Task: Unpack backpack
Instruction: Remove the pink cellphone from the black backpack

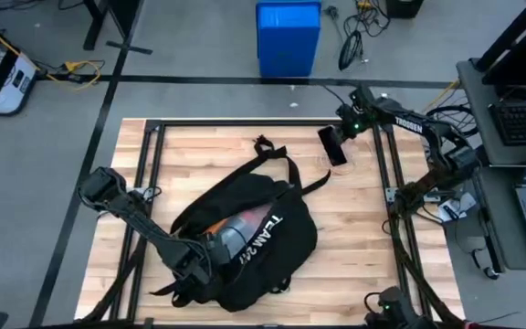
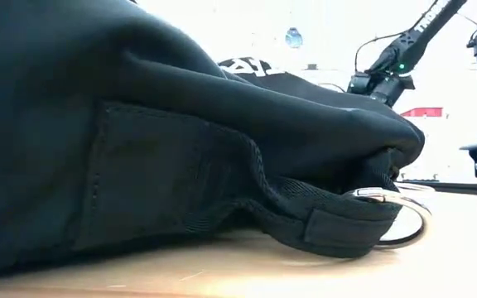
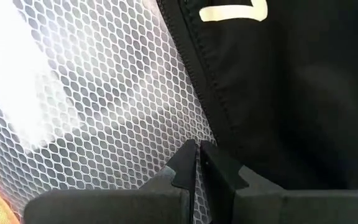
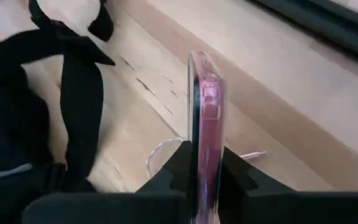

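Large black backpack (image 1: pixel 245 239) lying flat across the middle and near part of the wooden table (image 1: pixel 354 247), white lettering up, straps (image 1: pixel 286 164) trailing toward the far edge. Main opening on its left side gaping, with white mesh (image 3: pixel 104 93) and a patch of orange showing inside. Left gripper (image 1: pixel 201 259) down at that opening on the bag's near-left side, jaws pressed together on a fold of the mesh, right beside the black zipper seam. Right gripper (image 1: pixel 343 134) over the far-right part of the table, well apart from the bag, jaws clamped on a slim dark phone (image 1: pixel 332 146) in a clear case with a reddish edge (image 4: pixel 204 124), held on edge above the bare wood. From table height, bag fabric filling most of the frame, with a metal ring (image 2: pixel 392 211) at its lower corner resting on the tabletop. Beyond the far edge, on the floor, a blue bin (image 1: pixel 288 37).
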You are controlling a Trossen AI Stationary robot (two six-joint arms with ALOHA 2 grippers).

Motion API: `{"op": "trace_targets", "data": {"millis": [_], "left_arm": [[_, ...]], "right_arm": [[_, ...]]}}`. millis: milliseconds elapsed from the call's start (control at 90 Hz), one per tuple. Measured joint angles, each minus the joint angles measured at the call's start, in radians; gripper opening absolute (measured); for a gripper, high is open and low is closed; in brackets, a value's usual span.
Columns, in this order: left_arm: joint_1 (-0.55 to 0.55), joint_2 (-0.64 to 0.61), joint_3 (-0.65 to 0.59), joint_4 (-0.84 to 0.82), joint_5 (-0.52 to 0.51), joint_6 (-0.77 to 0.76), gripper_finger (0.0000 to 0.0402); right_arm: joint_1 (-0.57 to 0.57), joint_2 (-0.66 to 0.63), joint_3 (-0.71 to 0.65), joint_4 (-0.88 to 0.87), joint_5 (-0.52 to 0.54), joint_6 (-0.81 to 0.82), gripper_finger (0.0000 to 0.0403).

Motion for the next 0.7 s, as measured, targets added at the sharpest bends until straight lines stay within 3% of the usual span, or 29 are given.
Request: {"op": "trace_targets", "data": {"millis": [278, 411, 700], "left_arm": [[-0.002, 0.0, 0.0, 0.004, 0.0, 0.017, 0.0012], [-0.002, 0.0, 0.0, 0.007, 0.0, 0.025, 0.0012], [-0.002, 0.0, 0.0, 0.008, 0.0, 0.046, 0.0012]], "right_arm": [[-0.055, 0.0, -0.015, -0.002, 0.007, 0.038, 0.002], [-0.05, 0.0, -0.015, -0.012, 0.074, 0.056, 0.0022], [-0.05, 0.0, -0.1, 0.023, 0.115, 0.05, 0.0061]]}}
